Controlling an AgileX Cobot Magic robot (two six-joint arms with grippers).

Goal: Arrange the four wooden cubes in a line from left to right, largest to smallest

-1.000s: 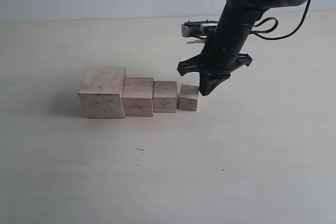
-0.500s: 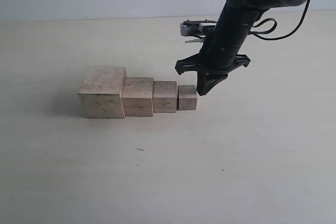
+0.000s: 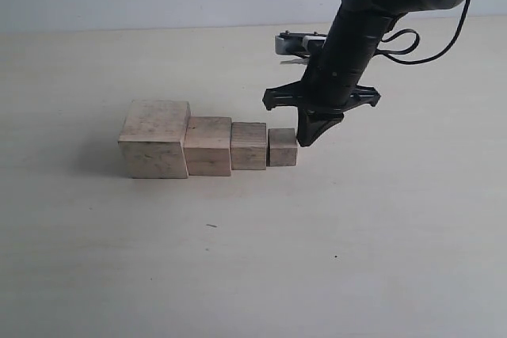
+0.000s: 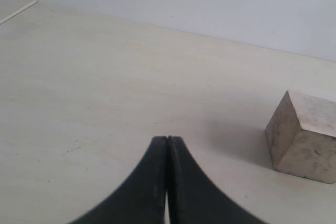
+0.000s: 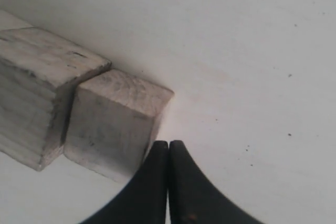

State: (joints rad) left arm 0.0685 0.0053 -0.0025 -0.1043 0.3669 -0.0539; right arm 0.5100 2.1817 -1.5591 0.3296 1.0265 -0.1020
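Observation:
Four pale wooden cubes stand in a row on the table, side by side: the largest at the left, then the second, the third and the smallest at the right. My right gripper is shut and empty, its tips right beside the smallest cube's right side; in the right wrist view the gripper sits at the edge of the smallest cube, with the third cube beyond. The left gripper is shut and empty, off the exterior view, with the largest cube some way ahead of it.
The light wooden tabletop stretches all round the row. A black cable loops behind the right arm. A pale wall rises behind the table's far edge.
My right gripper has shifted left, pushing the smallest cube against the third one and squaring it up. The other cubes have stayed put.

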